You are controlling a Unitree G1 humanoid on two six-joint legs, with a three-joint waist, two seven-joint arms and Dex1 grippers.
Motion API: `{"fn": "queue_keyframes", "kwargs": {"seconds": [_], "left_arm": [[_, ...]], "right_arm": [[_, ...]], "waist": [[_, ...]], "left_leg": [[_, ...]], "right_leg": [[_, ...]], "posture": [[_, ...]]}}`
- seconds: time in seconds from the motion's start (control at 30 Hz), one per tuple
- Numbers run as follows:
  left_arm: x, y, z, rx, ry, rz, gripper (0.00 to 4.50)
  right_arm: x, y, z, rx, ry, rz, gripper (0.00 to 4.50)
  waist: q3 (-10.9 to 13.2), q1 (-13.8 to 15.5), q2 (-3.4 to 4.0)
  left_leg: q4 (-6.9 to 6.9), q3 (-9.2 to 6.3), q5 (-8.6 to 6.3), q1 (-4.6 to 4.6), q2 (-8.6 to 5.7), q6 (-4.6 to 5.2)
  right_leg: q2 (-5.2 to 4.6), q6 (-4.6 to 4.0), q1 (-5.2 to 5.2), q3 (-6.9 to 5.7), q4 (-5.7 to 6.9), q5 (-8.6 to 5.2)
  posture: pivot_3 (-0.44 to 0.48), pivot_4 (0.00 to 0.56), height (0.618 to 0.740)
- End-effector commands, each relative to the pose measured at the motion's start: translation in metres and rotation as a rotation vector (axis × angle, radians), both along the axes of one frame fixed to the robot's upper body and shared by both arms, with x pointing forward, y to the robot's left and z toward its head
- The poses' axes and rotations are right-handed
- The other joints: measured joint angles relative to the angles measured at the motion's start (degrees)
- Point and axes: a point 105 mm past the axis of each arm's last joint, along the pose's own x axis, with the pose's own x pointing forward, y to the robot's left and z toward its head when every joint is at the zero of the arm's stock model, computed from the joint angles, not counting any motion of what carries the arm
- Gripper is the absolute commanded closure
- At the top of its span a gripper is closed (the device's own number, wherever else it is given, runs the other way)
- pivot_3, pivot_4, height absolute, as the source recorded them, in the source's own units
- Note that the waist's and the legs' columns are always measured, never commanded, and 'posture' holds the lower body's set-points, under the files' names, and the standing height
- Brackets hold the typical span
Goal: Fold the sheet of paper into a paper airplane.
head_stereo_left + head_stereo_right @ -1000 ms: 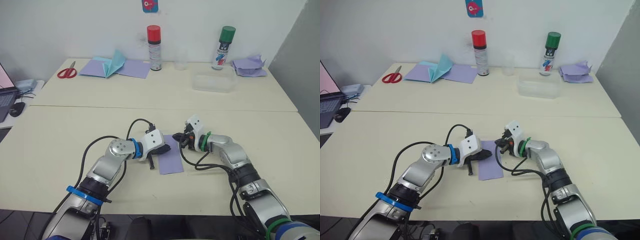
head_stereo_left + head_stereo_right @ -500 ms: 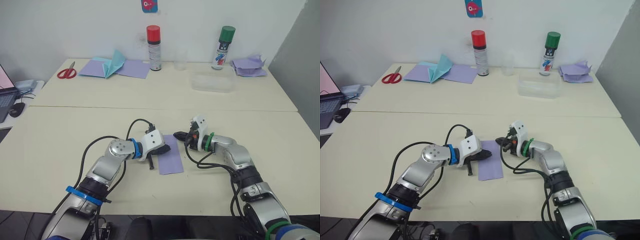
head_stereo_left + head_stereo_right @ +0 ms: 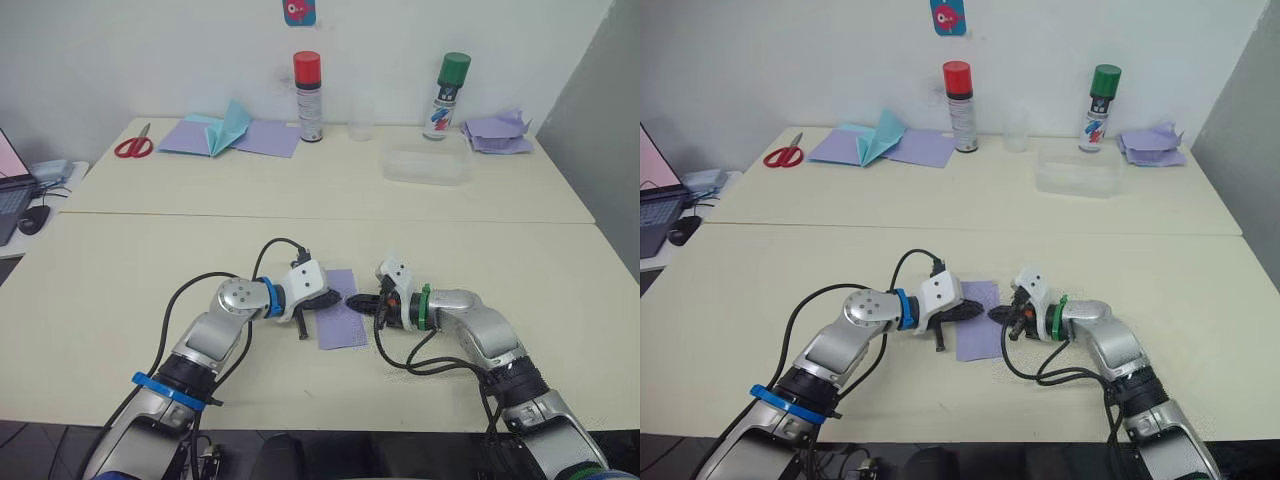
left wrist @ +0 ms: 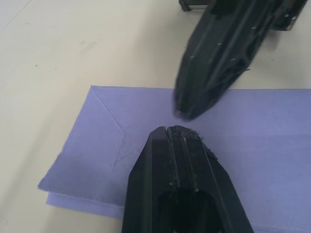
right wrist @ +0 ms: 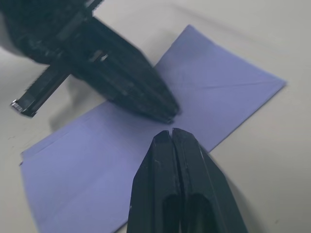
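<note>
The sheet of paper (image 3: 343,326) is lavender, folded double with diagonal creases, and lies flat on the near table. My left gripper (image 3: 333,298) is shut, its tips resting on the paper's far half from the left. My right gripper (image 3: 353,301) is shut too, coming in from the right, its tips over the paper's right edge and almost meeting the left one's. In the left wrist view my own fingers (image 4: 176,145) point at the paper (image 4: 272,126), with the right gripper (image 4: 187,112) just ahead. In the right wrist view both tips sit close over the paper (image 5: 73,174). Nothing is held.
On the far table stand a red-capped spray can (image 3: 308,95), a green-capped one (image 3: 447,95), a clear cup (image 3: 361,122) and a clear plastic box (image 3: 428,165). Red scissors (image 3: 133,146), a pale-blue paper shape on lavender sheets (image 3: 228,130) and a heap of lavender papers (image 3: 497,132) lie there too.
My right gripper has come nearer, from the paper's far right corner to its right edge beside the left gripper. The left arm and the paper have stayed put.
</note>
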Motion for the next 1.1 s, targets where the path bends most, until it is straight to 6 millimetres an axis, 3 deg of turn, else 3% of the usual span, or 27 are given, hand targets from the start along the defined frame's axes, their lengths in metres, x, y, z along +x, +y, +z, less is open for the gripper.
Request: {"fn": "queue_keyframes", "kwargs": {"seconds": [0.03, 0.47, 0.87, 0.97, 1.1], "left_arm": [[-0.015, 0.033, -0.056, 0.17, 0.177, 0.078, 4.5], [-0.012, 0.03, -0.056, 0.166, 0.171, 0.076, 4.5], [-0.012, 0.028, -0.058, 0.145, 0.169, 0.083, 4.5], [-0.013, 0.028, -0.057, 0.139, 0.167, 0.08, 4.5], [-0.008, 0.028, -0.05, 0.106, 0.127, 0.094, 4.5]], "right_arm": [[-0.026, -0.005, -0.02, -0.041, 0.114, 0.058, 4.46], [-0.07, -0.022, -0.02, -0.062, 0.214, 0.189, 4.46], [-0.041, -0.016, 0.066, 0.196, 0.085, 0.131, 4.46], [-0.024, -0.01, 0.064, 0.175, 0.028, 0.051, 4.46], [-0.004, -0.007, 0.032, 0.028, -0.038, -0.04, 4.46]], "waist": [[-0.1, 0.0, -0.03], [-0.4, 0.0, 0.03], [-0.5, 0.2, 0.05], [-0.5, 0.2, 0.05], [-0.5, 0.2, 0.05]], "left_leg": [[0.0, -0.01, 0.0, 0.0, 0.0, 0.0], [-0.19, -0.03, 0.0, 0.07, 0.0, 0.01], [-0.5, -0.04, 0.02, 0.12, -0.03, -0.01], [-0.58, -0.03, 0.02, 0.14, -0.04, -0.01], [-0.63, 0.0, 0.02, 0.16, -0.05, -0.01]], "right_leg": [[0.0, 0.0, 0.0, -0.01, 0.0, 0.0], [0.01, 0.07, 0.11, 0.0, -0.31, -0.04], [0.01, 0.08, 0.1, 0.0, -0.46, -0.04], [0.01, 0.08, 0.1, 0.01, -0.48, -0.04], [-0.01, 0.08, 0.07, 0.03, -0.49, -0.04]], "posture": [[0.0, 0.15, 0.74], [0.0, 0.15, 0.74], [0.0, 0.15, 0.74], [0.0, 0.15, 0.74], [0.0, 0.15, 0.74]]}}
